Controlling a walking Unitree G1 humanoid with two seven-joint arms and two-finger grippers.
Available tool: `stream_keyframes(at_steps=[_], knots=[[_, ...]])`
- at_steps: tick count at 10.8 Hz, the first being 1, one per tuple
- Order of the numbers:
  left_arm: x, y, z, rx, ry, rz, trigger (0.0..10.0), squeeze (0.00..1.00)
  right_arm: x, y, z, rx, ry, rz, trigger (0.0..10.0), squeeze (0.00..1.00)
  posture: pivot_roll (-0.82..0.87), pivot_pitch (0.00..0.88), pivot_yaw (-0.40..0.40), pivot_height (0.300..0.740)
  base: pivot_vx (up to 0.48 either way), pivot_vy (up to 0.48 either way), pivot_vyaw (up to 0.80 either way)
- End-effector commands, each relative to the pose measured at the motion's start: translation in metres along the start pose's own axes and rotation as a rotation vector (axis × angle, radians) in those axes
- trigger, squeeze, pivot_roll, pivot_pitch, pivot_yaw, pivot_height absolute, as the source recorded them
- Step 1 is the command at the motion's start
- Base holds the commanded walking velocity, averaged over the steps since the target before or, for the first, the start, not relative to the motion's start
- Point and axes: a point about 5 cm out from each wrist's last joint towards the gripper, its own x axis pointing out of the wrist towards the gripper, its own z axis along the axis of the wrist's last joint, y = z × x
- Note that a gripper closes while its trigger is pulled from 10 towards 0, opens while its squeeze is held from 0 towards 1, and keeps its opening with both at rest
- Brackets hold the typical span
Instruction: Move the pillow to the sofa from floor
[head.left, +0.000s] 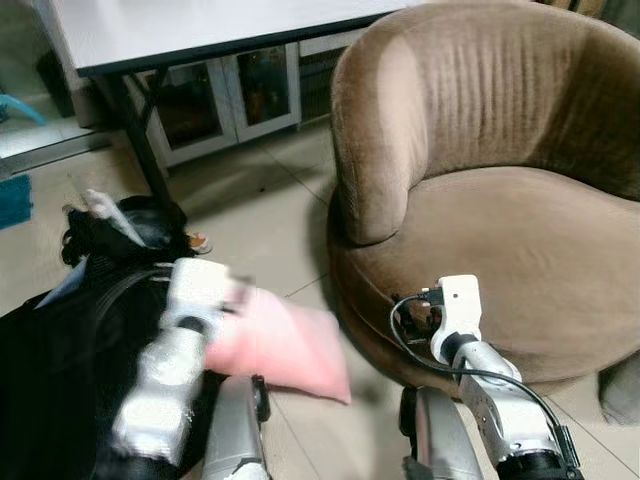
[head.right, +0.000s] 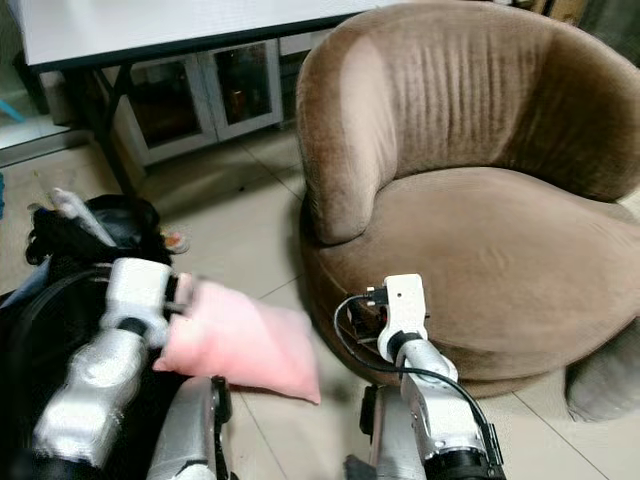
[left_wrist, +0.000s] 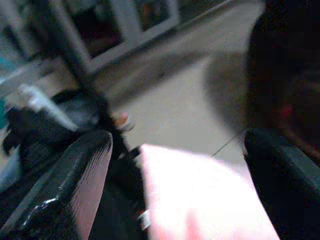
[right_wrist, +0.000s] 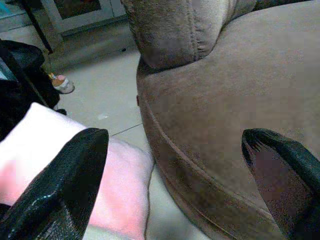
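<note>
The pink pillow (head.left: 290, 345) sits low at the foot of the brown round sofa (head.left: 500, 230), just to its left; I cannot tell whether it rests on the tiled floor. My left arm reaches to the pillow's left end. In the left wrist view the left gripper (left_wrist: 177, 140) is open, with the blurred pillow (left_wrist: 200, 195) between its two spread fingers (left_wrist: 65, 190). My right gripper (right_wrist: 172, 137) is open with nothing in it, held low in front of the sofa's seat edge (right_wrist: 210, 125). The pillow (right_wrist: 115, 185) lies to one side of it.
A heap of black bags and clothing (head.left: 110, 240) lies on the floor at the left, beside the pillow. A white-topped table (head.left: 200, 30) on black legs stands behind, with a glass-door cabinet (head.left: 230, 95) under it. A grey object (head.right: 600, 385) sits by the sofa's right side.
</note>
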Motion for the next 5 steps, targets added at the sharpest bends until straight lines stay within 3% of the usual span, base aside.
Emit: stream_keyframes(at_steps=[1, 2, 3, 4, 5], knots=[[0.004, 0.009, -0.005, -0.014, 0.031, 0.026, 10.0, 0.0, 0.001, 0.001, 0.006, -0.018, -0.006, 0.017, 10.0, 0.0, 0.04, 0.0, 0.018, 0.529, 0.0, 0.0, 0.0], [0.01, 0.019, -0.007, -0.017, 0.059, 0.058, 10.0, 0.0, 0.002, -0.003, 0.008, -0.035, -0.005, 0.023, 10.0, 0.0, 0.04, 0.0, 0.006, 0.529, 0.0, 0.0, 0.0], [0.016, 0.026, -0.005, -0.051, 0.06, 0.071, 10.0, 0.08, 0.002, -0.006, 0.013, -0.049, -0.01, 0.028, 10.0, 0.0, 0.03, 0.0, -0.004, 0.529, 0.0, 0.0, 0.0], [0.02, 0.028, -0.01, -0.068, 0.082, 0.055, 10.0, 0.46, 0.004, -0.006, 0.016, -0.059, -0.011, 0.04, 10.0, 0.0, 0.02, 0.0, -0.01, 0.529, 0.0, 0.0, 0.0], [0.026, 0.037, -0.02, -0.104, 0.143, 0.091, 10.0, 1.0, 0.006, -0.002, 0.018, -0.072, -0.006, 0.063, 10.0, 0.0, 0.02, 0.0, -0.02, 0.529, 0.0, 0.0, 0.0]])
